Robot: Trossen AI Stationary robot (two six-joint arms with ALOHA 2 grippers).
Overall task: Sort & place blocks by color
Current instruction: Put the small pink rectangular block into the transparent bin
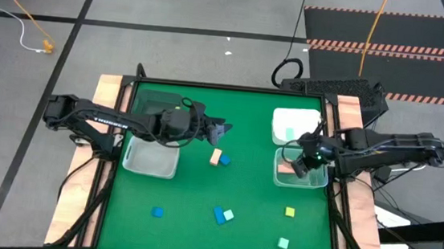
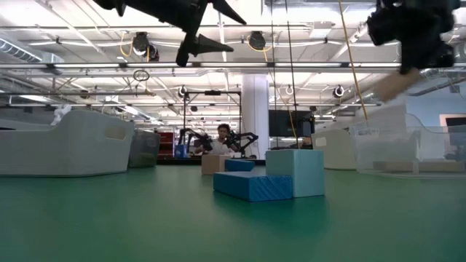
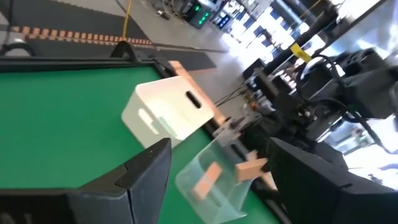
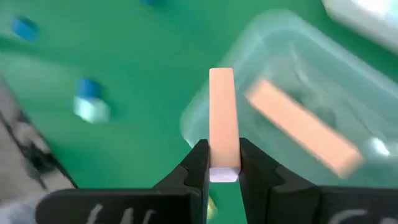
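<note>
Salmon bar [image 4: 222, 118]: clamped by one end between the right gripper's [image 4: 223, 168] fingers, its free end pointing out past them over the near rim of the clear bin [image 4: 273, 56]. It looks like a light, rigid toy piece with flat smooth faces; a pinch across the two broad faces, as here, should hold, though a grip so near the end leaves it free to pivot.
Bar already binned [image 4: 303, 126]: a second salmon piece lies flat on the clear bin's floor, just beyond the held one.
Right gripper: in the high view it hangs over the clear bin at the table's right side [image 1: 303, 165], so release looks close.
Left gripper [image 1: 220, 131]: held above the table left of centre, fingers spread apart and empty, near the salmon and blue pair [image 1: 218, 158].
Loose blocks, near edge: a blue bar touching a mint cube [image 2: 295, 173], a lone blue cube [image 1: 157, 211], a yellow cube [image 1: 289, 213] and a mint cube [image 1: 282, 243], well apart. Small and hard, each should be taken across opposite flat faces; touching pairs leave little finger room.
White bin [image 1: 296, 123]: behind the clear bin, with a mint piece inside.
Left bins: an opaque whitish-grey tub [image 1: 151, 159] with a dark one beyond it.
</note>
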